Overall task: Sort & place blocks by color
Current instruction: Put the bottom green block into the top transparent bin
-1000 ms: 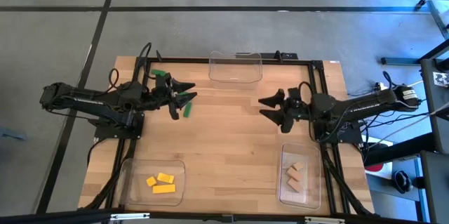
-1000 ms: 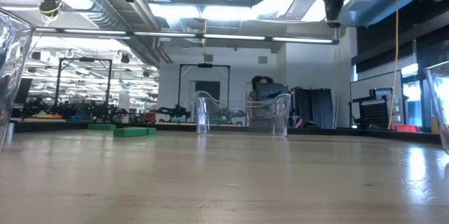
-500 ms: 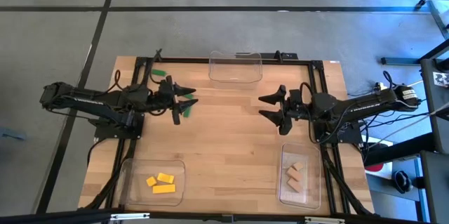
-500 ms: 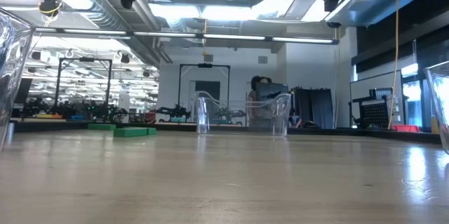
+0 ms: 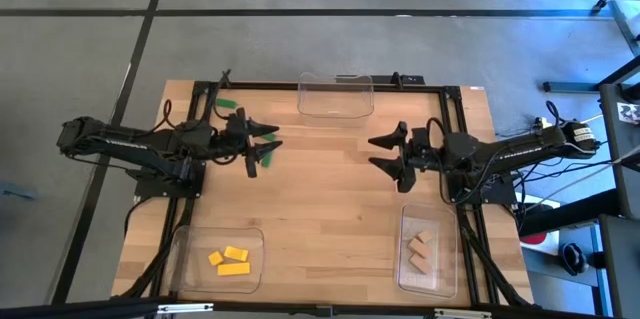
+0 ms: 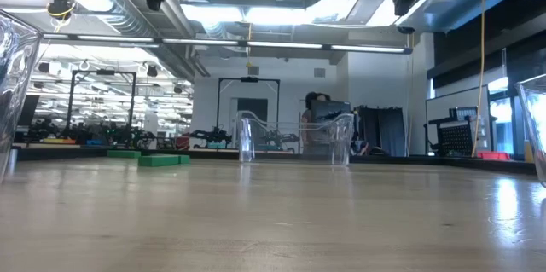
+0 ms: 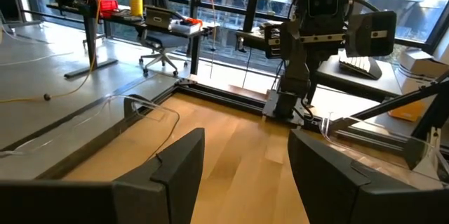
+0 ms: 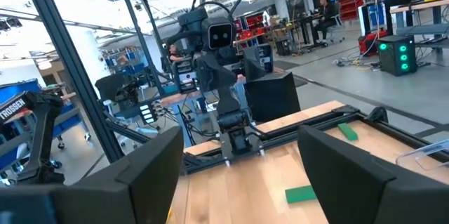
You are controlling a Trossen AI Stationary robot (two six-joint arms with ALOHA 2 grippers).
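Above the surface (image 5: 330, 199), left gripper (image 5: 262, 143) over a green block (image 5: 267, 156) and right gripper (image 5: 385, 152) mid-table, jaws spread, holding nothing.

Two green blocks (image 8: 302, 194) lie on the wooden bench (image 8: 238, 182), seen beyond the right pincer's (image 8: 242, 175) spread dark fingers (image 8: 351, 175). Across the bench stands the left arm (image 8: 217, 76).

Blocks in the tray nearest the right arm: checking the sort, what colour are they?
Plain tan wood blocks, clearest in the high view.
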